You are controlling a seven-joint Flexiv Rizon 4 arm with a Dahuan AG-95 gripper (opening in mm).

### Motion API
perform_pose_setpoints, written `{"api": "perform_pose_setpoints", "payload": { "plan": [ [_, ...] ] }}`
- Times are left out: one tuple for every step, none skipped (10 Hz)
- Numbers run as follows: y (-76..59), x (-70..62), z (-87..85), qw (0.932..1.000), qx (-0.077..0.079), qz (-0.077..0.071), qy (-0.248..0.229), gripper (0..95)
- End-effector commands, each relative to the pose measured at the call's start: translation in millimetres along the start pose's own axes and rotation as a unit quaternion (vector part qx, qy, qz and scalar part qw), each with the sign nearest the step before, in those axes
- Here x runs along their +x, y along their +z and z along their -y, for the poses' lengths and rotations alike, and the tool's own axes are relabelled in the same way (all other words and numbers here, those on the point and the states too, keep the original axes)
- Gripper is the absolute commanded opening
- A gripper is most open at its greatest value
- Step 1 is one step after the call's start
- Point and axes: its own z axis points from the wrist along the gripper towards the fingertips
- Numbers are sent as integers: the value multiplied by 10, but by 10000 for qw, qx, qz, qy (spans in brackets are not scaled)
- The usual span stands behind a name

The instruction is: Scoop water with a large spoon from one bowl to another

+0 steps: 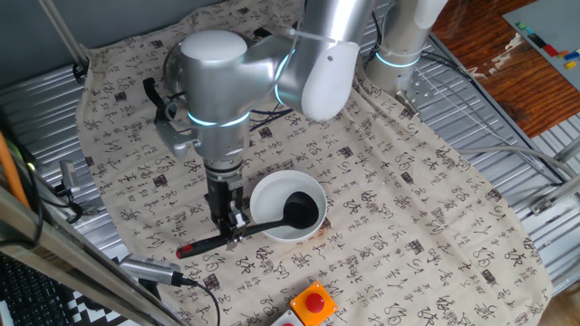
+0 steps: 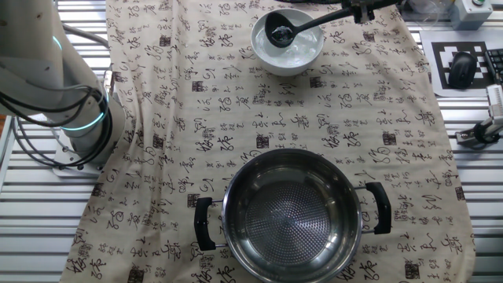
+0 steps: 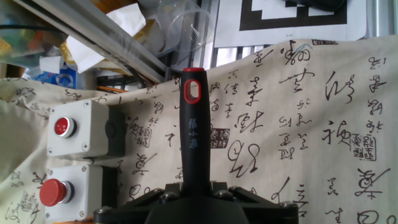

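The large spoon (image 1: 258, 228) is a black ladle whose cup (image 1: 300, 212) rests inside the white bowl (image 1: 272, 192). My gripper (image 1: 232, 232) is shut on the ladle's handle near the middle. In the other fixed view the ladle cup (image 2: 280, 34) sits in the water of the white bowl (image 2: 288, 56) at the top, and the steel bowl (image 2: 291, 214) with two black handles stands empty at the bottom. In the hand view the handle (image 3: 193, 134) rises between my fingers, red tip (image 3: 192, 91) upward.
A patterned cloth (image 1: 390, 226) covers the table. A box with a red button (image 1: 313, 302) sits by the front edge; two button boxes (image 3: 68, 134) show in the hand view. A cable plug (image 1: 149, 270) lies left of the ladle. The arm's base (image 2: 75, 130) stands beside the steel bowl.
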Motion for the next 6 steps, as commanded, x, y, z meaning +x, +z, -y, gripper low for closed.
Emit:
{"api": "perform_pose_setpoints", "payload": {
  "plan": [
    [-1,19,6,10000,-14,-6,-11,0],
    [1,43,14,10000,-52,15,-21,0],
    [3,53,17,10000,-63,21,-22,0],
    [7,71,24,10000,-87,35,-31,0],
    [8,72,26,9999,-89,34,-31,0],
    [8,71,28,9999,-111,48,-30,0]
  ]
}}
